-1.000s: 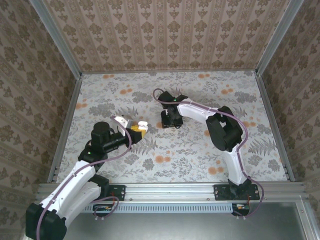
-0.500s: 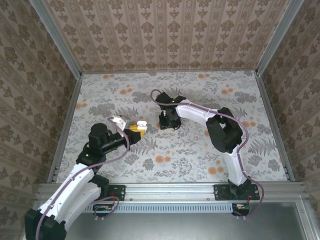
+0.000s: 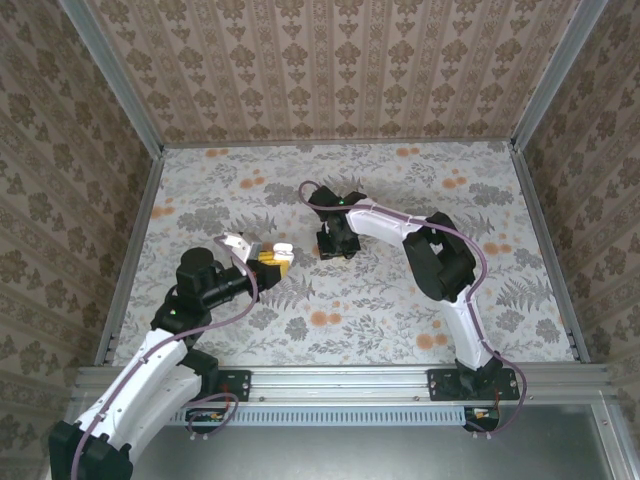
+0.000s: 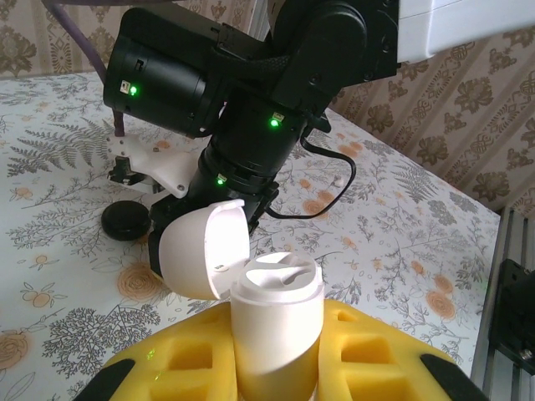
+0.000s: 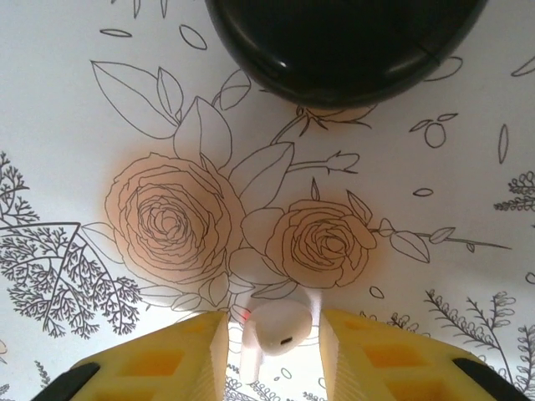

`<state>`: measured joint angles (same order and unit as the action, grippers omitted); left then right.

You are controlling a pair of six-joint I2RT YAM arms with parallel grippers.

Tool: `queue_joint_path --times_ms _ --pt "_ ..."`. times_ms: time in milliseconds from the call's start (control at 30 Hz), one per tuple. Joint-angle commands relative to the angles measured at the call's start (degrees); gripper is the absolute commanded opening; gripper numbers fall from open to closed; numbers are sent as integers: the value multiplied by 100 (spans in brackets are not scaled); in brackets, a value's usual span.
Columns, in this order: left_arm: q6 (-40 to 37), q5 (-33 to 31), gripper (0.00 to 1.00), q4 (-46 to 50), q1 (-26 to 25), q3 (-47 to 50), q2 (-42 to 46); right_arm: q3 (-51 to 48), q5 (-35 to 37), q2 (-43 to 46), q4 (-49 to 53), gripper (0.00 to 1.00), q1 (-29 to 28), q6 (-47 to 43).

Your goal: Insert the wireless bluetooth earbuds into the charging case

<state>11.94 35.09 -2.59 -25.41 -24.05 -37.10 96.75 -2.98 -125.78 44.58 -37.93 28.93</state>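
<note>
Closing on one earbud, gripping one case

No legible text, no labels or brands, no numbers or signs on any surface

Lab cell: aluminium frame, wallpapered walls

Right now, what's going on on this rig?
The left gripper holds a white charging case upright between its yellow pads, with the lid flipped open. The right gripper is closing around a white earbud on the floral table, beside a black round puck lying there. The earbud is not in the case yet.
</note>
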Motion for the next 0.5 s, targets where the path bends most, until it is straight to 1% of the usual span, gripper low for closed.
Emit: queue_joint_path --times_ms 0,300,467 --pt "-57 33 0 -12 -2 67 102 160 149 -215 247 33 -34 71" --pt "-43 15 0 -3 1 102 141 317 153 -273 325 24 -30 5" --pt "-43 6 0 -7 -4 111 137 265 217 -53 274 21 -34 -44"
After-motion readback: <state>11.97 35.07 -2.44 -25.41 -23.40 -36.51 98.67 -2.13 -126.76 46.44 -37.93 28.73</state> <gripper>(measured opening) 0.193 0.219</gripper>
